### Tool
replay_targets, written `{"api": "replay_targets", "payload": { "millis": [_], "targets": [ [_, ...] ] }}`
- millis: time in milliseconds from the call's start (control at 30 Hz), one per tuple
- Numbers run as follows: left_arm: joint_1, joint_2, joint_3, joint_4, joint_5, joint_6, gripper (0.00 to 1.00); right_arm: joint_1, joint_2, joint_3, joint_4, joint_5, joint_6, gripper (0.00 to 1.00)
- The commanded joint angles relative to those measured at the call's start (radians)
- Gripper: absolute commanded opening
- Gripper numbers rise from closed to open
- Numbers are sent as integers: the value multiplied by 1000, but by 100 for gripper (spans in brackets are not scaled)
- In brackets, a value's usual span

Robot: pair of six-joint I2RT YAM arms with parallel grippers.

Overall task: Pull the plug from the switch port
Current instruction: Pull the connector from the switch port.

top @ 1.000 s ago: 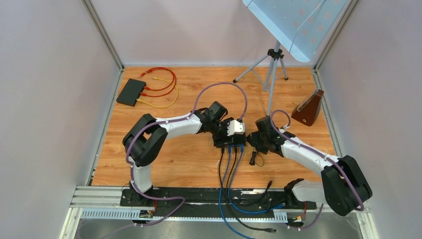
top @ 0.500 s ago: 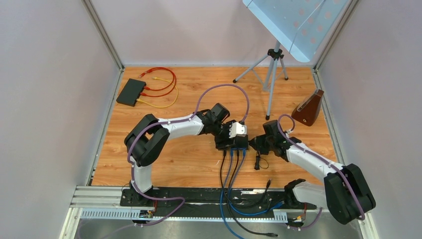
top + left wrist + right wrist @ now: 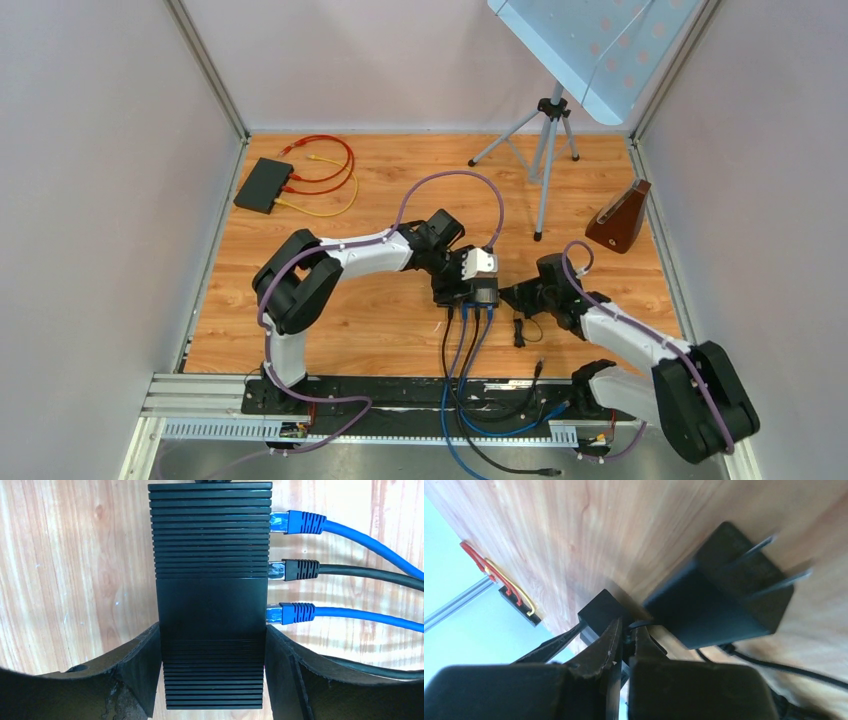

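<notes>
Top view, switch: the black switch (image 3: pixel 468 292) lies near the middle of the counter (image 3: pixel 380 335), a little toward the near edge.
Top view, left claw: the left claw (image 3: pixel 478 290) sits over the switch and pins it.
Top view, right claw: the right claw (image 3: pixel 508 294) is just beside the switch, on the side facing the right edge.
Top view, network leads: the network leads (image 3: pixel 462 345) run from the switch toward the near edge.

Left wrist view, grip: the fingers (image 3: pixel 142 675) press both long sides of the switch (image 3: pixel 210 595), clamping it.
Left wrist view, ports: an upper blue plug (image 3: pixel 295 522), a black plug (image 3: pixel 295 570) and a lower blue plug (image 3: pixel 292 613) are all seated.

Right wrist view, right claw: the right claw (image 3: pixel 626 630) is pressed almost together on something small and dark, apparently the power plug (image 3: pixel 628 639) on the thin lead.
Right wrist view, adapter: the adapter (image 3: pixel 719 590) lies on the counter just beyond the fingertips, prongs bare.
Right wrist view, switch: a corner of the switch (image 3: pixel 599 612) shows close behind the tips. Whether the power plug is clear of its port cannot be told.

Step in hand: judged to be the pull itself, with the left claw bracing and the right claw drawing.
Next move: probably a straight draw toward the right edge, in line with the port, while the left claw keeps the switch from sliding. After that, a check that the plug is free.
</notes>
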Motion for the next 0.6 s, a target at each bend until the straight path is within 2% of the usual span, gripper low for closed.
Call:
{"api": "replay_targets", "payload": {
  "millis": [0,67,100,200,267,300,433,567],
  "targets": [
    [-1,53,-25,-142,-30,-17,42,31,-173,92,-67,202,-45,0],
    [-1,60,-17,-153,-24,-7,42,30,-168,194,-266,348,-96,0],
    [-1,63,-15,-155,-24,-2,42,18,-161,218,-297,352,-119,0],
    [-2,79,-2,-166,-25,0,41,-83,-135,155,-179,77,-139,0],
    [-1,81,-3,-164,-22,0,41,-93,-114,128,-126,-25,-106,0],
    [-1,82,-5,-163,-21,-4,41,-89,-109,128,-151,-27,-94,0],
    [-1,70,-18,-150,-20,-14,40,-46,-135,106,-202,149,-34,0],
    [-2,75,-15,-156,-20,-11,42,-80,-111,115,-99,42,-144,0]
  ]
}}
